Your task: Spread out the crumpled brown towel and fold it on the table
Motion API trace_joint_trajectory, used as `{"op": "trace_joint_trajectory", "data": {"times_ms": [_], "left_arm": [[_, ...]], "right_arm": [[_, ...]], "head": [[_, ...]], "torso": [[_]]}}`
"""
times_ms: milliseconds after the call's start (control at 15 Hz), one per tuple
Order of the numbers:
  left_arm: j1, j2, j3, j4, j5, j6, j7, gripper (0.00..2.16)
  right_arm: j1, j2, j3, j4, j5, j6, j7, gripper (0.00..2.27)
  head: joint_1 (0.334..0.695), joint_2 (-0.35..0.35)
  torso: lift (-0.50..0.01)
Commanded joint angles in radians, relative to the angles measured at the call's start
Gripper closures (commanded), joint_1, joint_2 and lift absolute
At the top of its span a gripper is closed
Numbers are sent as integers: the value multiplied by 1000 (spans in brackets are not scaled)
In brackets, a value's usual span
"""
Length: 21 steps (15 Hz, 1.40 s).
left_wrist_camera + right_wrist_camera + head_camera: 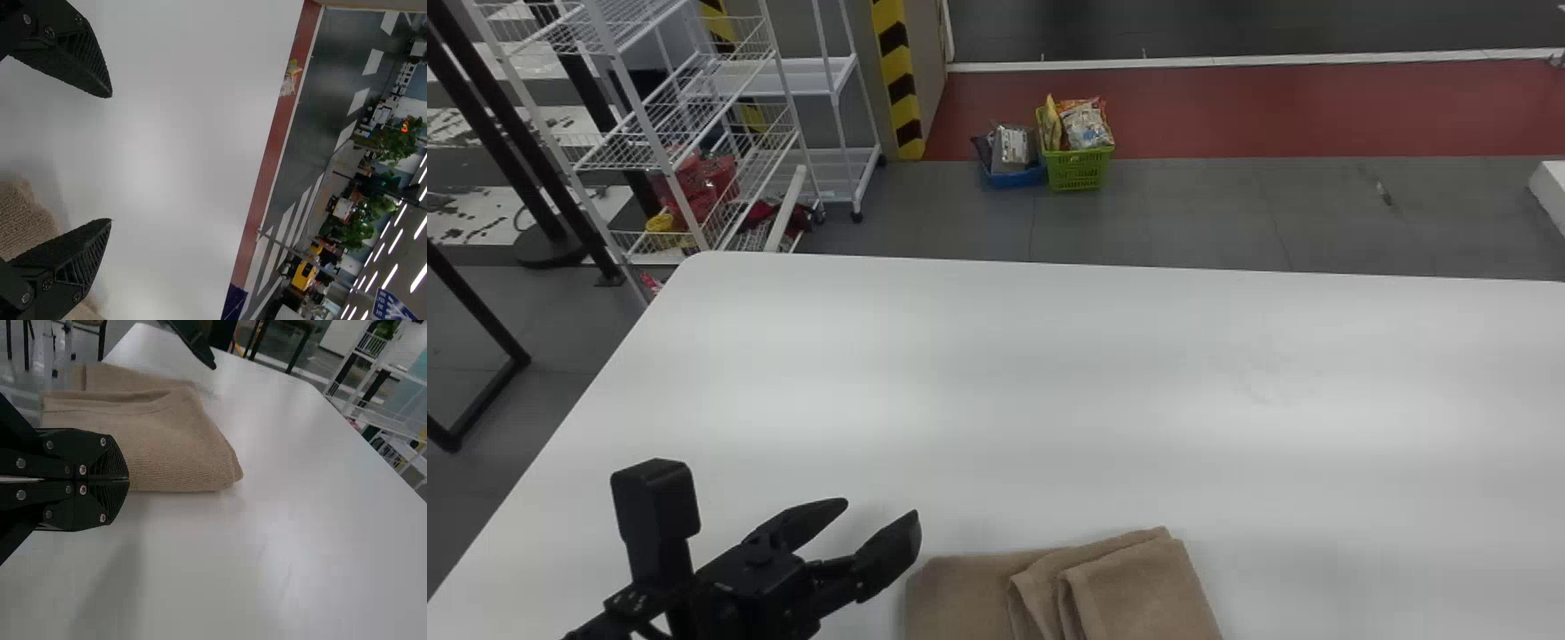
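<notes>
Nearest, the right gripper [127, 480] is at the towel [167, 433], its two fingers drawn together, narrow, with no fold to be seen between them; a closed tip like that would suit patting or steadying the cloth better than picking it up. The left gripper [882, 510] stands wide and holds nothing, and its spread leaves room to take an edge or keep clear of the layers. Just to the right of that left gripper, the brown towel lies on the white table [1049, 400], already in a flat, layered bundle with slanting folds on top, probably kept toward the robot so both arms can get at it. The folding looks well along; squaring the uneven layers seems to be what is left, and a dragging finger could pull the top ones open. Beyond the left gripper, past the table's far left corner, a white wire rack [624, 166] has red items [711, 182] and a yellow one [660, 224] low down in it. Farthest out, ahead of the gripper and on the floor, a green basket [1079, 169] is heaped with bright bagged packets [1085, 124], and beside it a blue container [1014, 176] has dark and silvery packs [1012, 147] in it.
</notes>
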<state>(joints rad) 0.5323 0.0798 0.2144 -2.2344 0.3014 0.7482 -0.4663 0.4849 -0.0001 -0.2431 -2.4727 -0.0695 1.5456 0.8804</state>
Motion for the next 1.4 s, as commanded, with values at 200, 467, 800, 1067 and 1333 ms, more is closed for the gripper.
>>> {"op": "trace_joint_trajectory", "data": {"times_ms": [200,467,800,1067,1333], "left_arm": [[-6,0,10,-1,-1,40,1,167],[-6,0,29,-2,-1,64,1,167],[-5,-11,40,-8,-1,73,5,167],[-5,-11,42,-8,-4,76,12,167],[-5,-20,49,-8,-1,76,9,167]], "right_arm": [[57,1,90,-77,22,27,-50,1953],[109,1,117,-95,19,27,-101,1953],[162,1,110,-210,13,27,-104,1953],[192,1,139,-242,-18,27,-101,1953],[262,1,173,-235,-19,27,-113,1953]], "head": [[695,137],[695,175],[695,214],[695,228],[695,284]], "torso": [[-127],[-127],[-127],[-127],[-127]]}}
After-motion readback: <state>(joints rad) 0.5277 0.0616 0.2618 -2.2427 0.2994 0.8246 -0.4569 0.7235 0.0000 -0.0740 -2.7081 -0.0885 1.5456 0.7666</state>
